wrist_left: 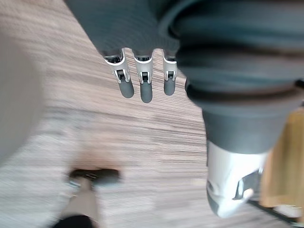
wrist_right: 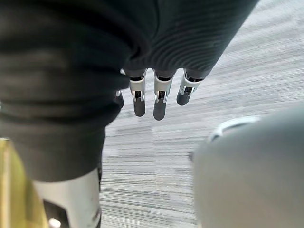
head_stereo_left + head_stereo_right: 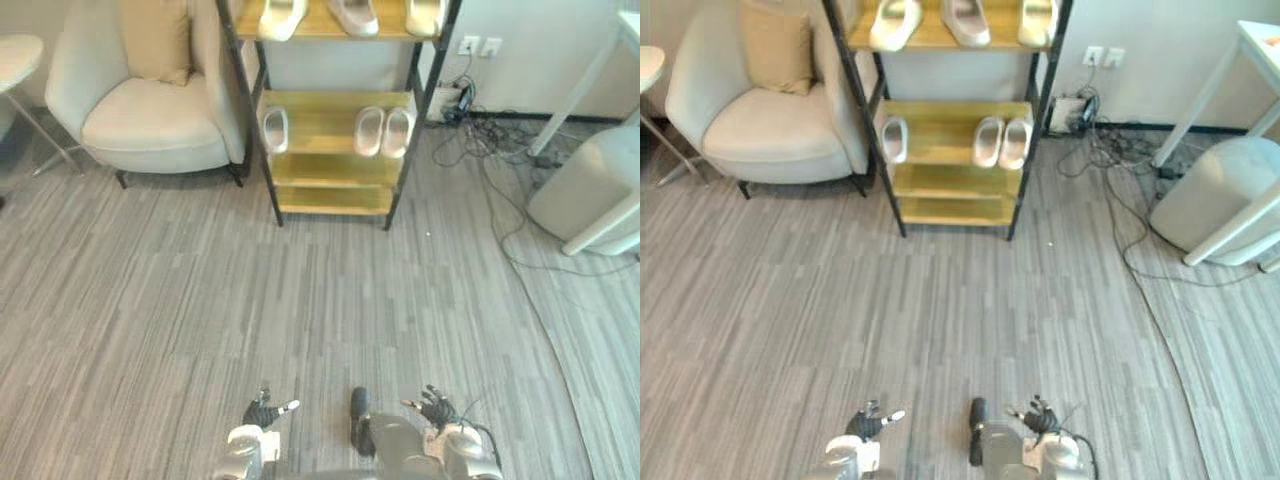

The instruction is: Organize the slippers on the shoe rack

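Left eye view: the shoe rack is standing against the far wall, on the grey striped floor. 3 pale slippers are lying along its upper shelf, spread from the left end to the right end. On the shelf below, a single slipper is sitting at the left edge, and a pair of slippers is lying side by side near the right edge, the 2 touching. The left robot hand and the right robot hand are hanging over the floor, well apart from the rack. Both are loosely open and holding nothing.

Right eye view: an armchair with a cushion is standing just beside the rack's left side. A rounded white container is sitting well off to the right, and cables are trailing across the floor between it and the rack.

Left wrist view: the left robot hand's fingers are reaching out nearly straight above the floor, gripping nothing.

Right wrist view: the right robot hand's fingers are pointing out relaxed over the floor, likewise gripping nothing.
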